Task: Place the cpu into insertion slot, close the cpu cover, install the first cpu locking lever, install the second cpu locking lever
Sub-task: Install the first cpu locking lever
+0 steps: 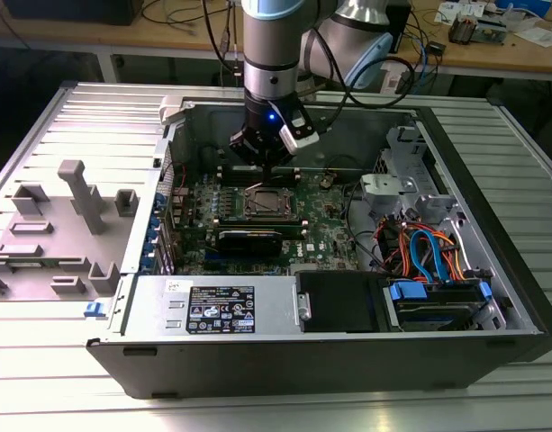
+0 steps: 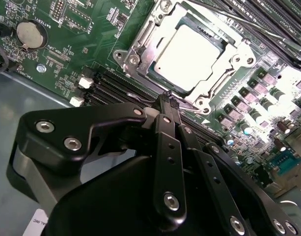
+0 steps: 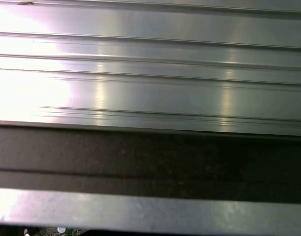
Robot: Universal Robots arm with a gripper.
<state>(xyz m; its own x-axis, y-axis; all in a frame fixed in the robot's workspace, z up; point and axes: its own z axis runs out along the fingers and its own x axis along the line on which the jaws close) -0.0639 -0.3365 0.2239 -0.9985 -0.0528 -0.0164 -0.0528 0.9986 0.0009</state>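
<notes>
Exterior view: arm over open PC case [image 1: 492, 297], gripper [image 1: 262, 162] low above socket [image 1: 266, 202] on motherboard [image 1: 325, 225].

Second wrist view: gripper [image 2: 168, 101] fingers pressed together, gripping nothing, tips at socket edge. CPU [image 2: 188, 55] seated in socket [image 2: 135, 59], cover [image 2: 224, 59] down around it.

First wrist view: ribbed metal table [image 3: 150, 64], dark case edge [image 3: 150, 162].

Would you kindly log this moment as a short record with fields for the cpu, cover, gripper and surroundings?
cpu: cpu seated flat in the insertion slot
cover: cpu cover down, framing the chip
gripper: gripper fingers together, tips at the socket's edge, holding nothing
surroundings: green motherboard inside an open computer case; coin battery on the board
</notes>
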